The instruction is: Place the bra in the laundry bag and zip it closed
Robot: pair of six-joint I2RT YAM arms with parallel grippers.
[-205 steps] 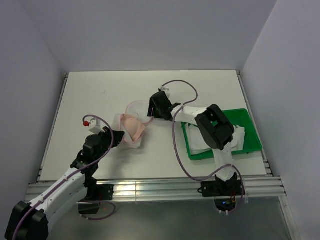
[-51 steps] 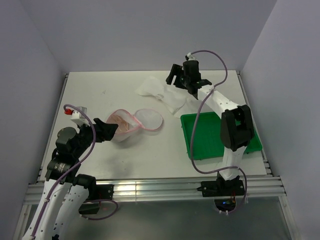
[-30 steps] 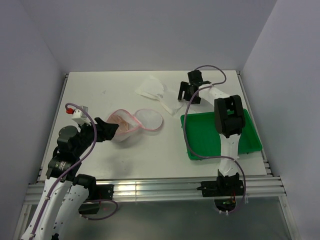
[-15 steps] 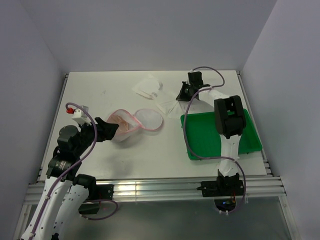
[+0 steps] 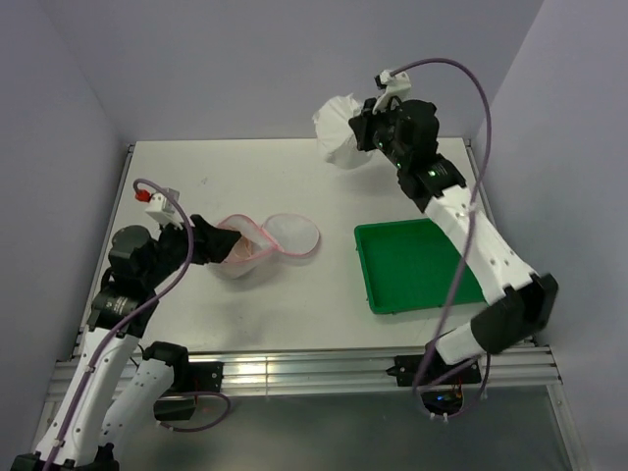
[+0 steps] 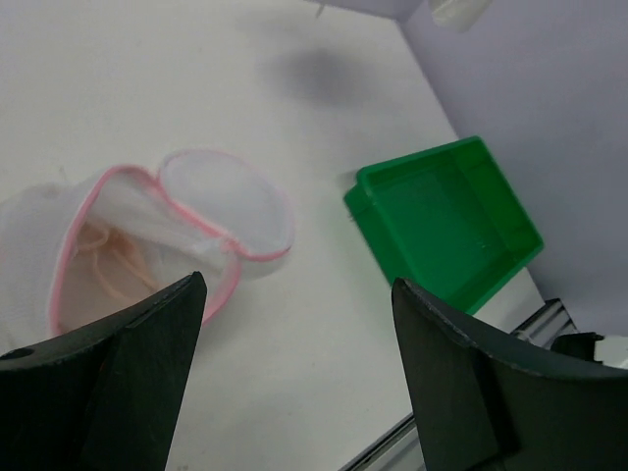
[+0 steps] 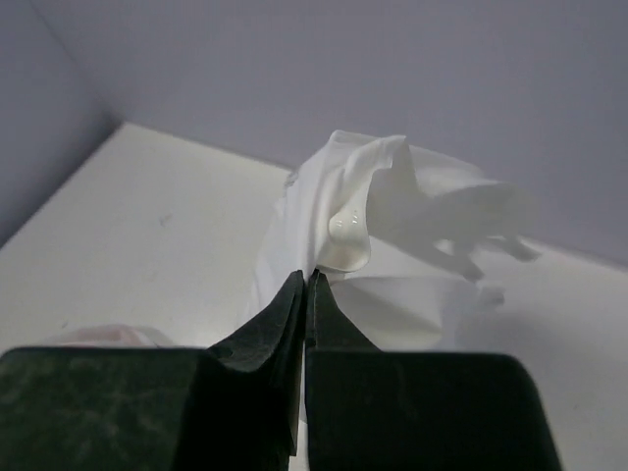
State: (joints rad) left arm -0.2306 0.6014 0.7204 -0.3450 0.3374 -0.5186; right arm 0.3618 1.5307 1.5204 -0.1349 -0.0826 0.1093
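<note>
The laundry bag [image 5: 287, 235] lies open on the table, two pink-rimmed white mesh halves side by side [image 6: 228, 201]. The peach-pink bra [image 5: 235, 249] sits inside the left half [image 6: 103, 275]. My left gripper [image 5: 216, 245] hovers at the left half's edge, open, with nothing between its fingers [image 6: 296, 294]. My right gripper [image 5: 366, 132] is raised high over the back of the table. It is shut on a fold of white cloth [image 5: 340, 132], which hangs bunched from its fingertips [image 7: 306, 277].
An empty green plastic tray [image 5: 424, 270] stands at the right of the table [image 6: 446, 221]. The right arm stretches up and over it. The purple back wall is close behind the lifted white cloth [image 7: 392, 216].
My right gripper has shut on the white cloth at the back of the table and lifted it high off the surface. The left arm has risen and opened its gripper.
</note>
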